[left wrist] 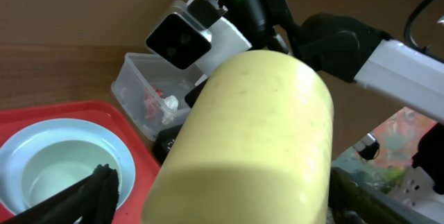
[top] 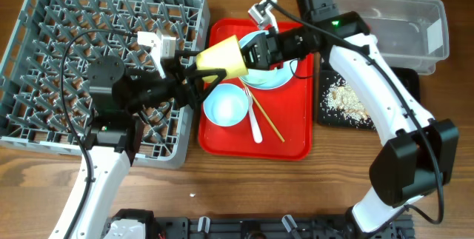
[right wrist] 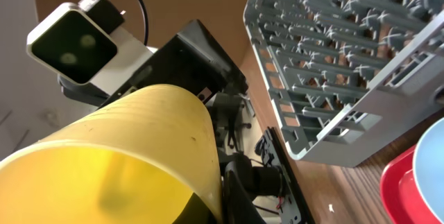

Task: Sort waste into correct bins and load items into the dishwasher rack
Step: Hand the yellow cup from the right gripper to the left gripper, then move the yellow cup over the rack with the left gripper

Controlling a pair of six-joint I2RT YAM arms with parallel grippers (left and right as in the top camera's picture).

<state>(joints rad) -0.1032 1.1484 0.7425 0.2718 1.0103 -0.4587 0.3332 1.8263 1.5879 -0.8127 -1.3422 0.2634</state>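
The small yellow cup (top: 222,58) hangs on its side above the left edge of the red tray, mouth toward my right gripper (top: 255,50). That gripper is shut on the cup's rim (right wrist: 139,134). My left gripper (top: 198,76) is open, with its fingers on either side of the cup's base (left wrist: 243,148); the left finger stands apart from it. One mint bowl (top: 226,106) sits on the tray, and the other (top: 270,76) sits under the right arm. A white fork (top: 254,124) and chopsticks (top: 268,123) lie beside them. The grey rack (top: 44,46) is at the left.
The red tray (top: 289,135) is in the middle. The black tray (top: 404,83) at the right holds food scraps (top: 344,98). The clear tub (top: 392,28) stands behind it; the left wrist view shows a red wrapper (left wrist: 149,102) and a white napkin (left wrist: 170,102) inside.
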